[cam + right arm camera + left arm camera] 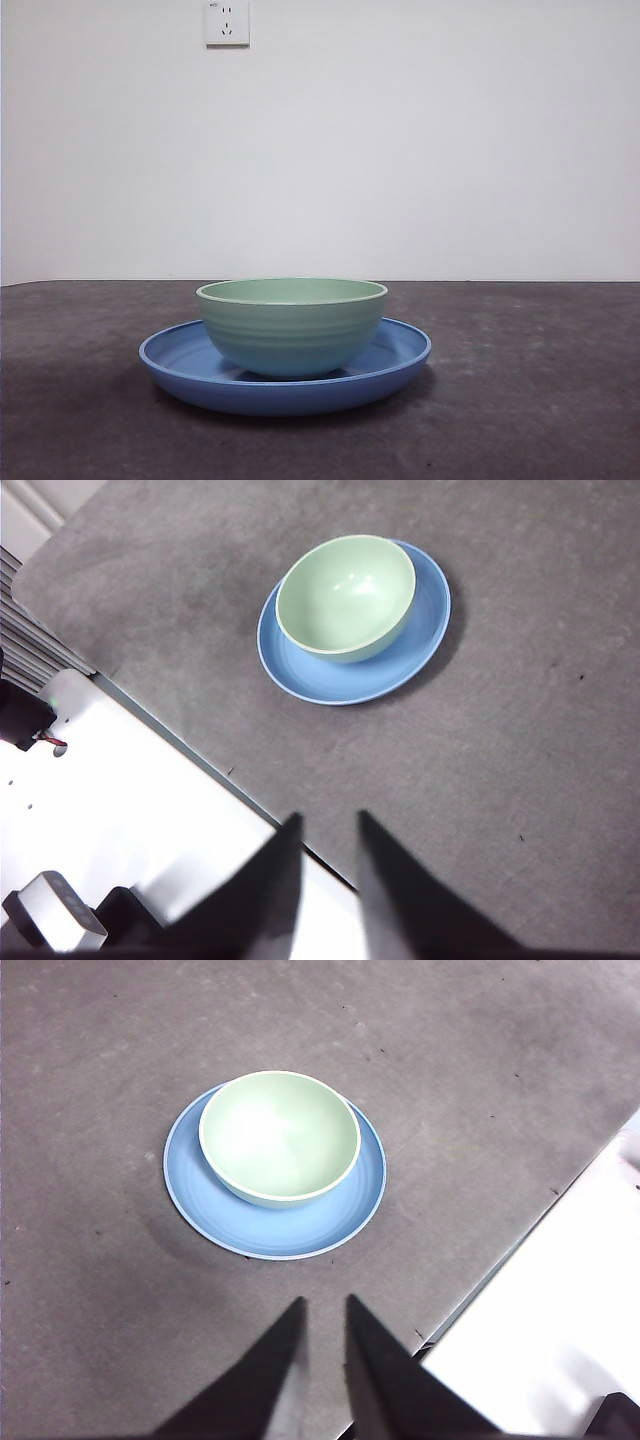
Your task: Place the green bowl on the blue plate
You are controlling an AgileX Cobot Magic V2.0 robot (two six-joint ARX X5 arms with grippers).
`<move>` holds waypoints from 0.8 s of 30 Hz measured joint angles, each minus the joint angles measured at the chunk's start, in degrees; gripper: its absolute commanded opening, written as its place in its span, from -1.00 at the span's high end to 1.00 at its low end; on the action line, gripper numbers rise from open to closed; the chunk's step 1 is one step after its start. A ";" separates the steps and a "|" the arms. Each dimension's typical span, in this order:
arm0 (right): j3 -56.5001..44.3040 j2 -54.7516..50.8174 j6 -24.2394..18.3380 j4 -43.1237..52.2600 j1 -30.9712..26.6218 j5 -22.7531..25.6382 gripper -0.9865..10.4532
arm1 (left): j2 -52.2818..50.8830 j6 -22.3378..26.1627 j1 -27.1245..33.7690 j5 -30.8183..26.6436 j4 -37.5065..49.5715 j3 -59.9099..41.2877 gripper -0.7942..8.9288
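Count now: one green bowl (291, 327), pale mint, centre of frame. One blue plate (285, 372), lower centre, under bowl. One white wall socket (227, 22), top edge left of centre. One grey table (520, 400) across lower frame. Two grippers, one per wrist view, each two black jaws.

This looks like a plain test room or lab and not a home; the dark grey table (540, 400) stands against a bare white wall (400, 140) that carries only one white power socket (227, 22), and a white base (130, 810) of the rig sits at the table's edge. On the table lie only a green bowl (291, 325) and a blue plate (285, 385), staged alone.
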 measured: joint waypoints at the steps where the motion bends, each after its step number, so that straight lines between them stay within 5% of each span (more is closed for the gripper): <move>1: 0.00 0.00 0.00 0.04 0.00 0.00 0.78 | 0.00 0.00 0.00 0.00 0.00 0.00 0.78; 14: 0.00 0.00 0.00 0.20 0.00 0.02 0.78 | -0.39 0.00 1.01 0.04 0.66 -0.26 0.78; 24: 0.00 0.00 0.00 0.20 0.00 0.02 0.78 | -10.84 0.00 18.03 1.33 13.53 -18.01 0.78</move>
